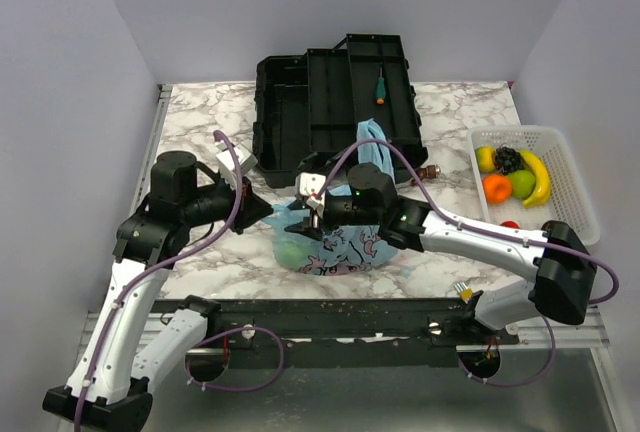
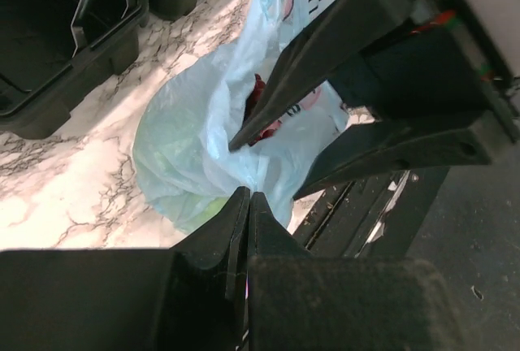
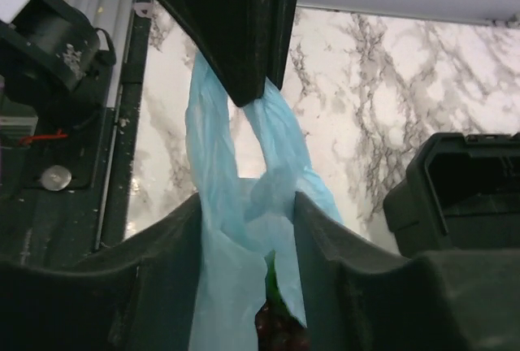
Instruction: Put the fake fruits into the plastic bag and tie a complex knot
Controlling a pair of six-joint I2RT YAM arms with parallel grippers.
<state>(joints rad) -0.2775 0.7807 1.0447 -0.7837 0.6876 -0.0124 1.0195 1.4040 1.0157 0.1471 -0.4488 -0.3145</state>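
One marbled table (image 1: 200, 122) under the plastic bag (image 1: 335, 247); grey walls (image 1: 60, 102)

Light-blue plastic bag (image 1: 335, 244) bulges, green fruit (image 1: 291, 253) inside; other fake fruits (image 1: 512, 184) lie well apart.

plastic bag (image 1: 340, 248): light-blue, pink print | table (image 1: 200, 117): marbled white | toolbox (image 1: 300, 102): black

A robotics lab test cell: a left arm (image 1: 130, 292) and right arm (image 1: 490, 242) bolted to a black rail (image 1: 350, 314) beside a marble-patterned table (image 1: 200, 122), enclosed by plain grey walls (image 1: 70, 72).
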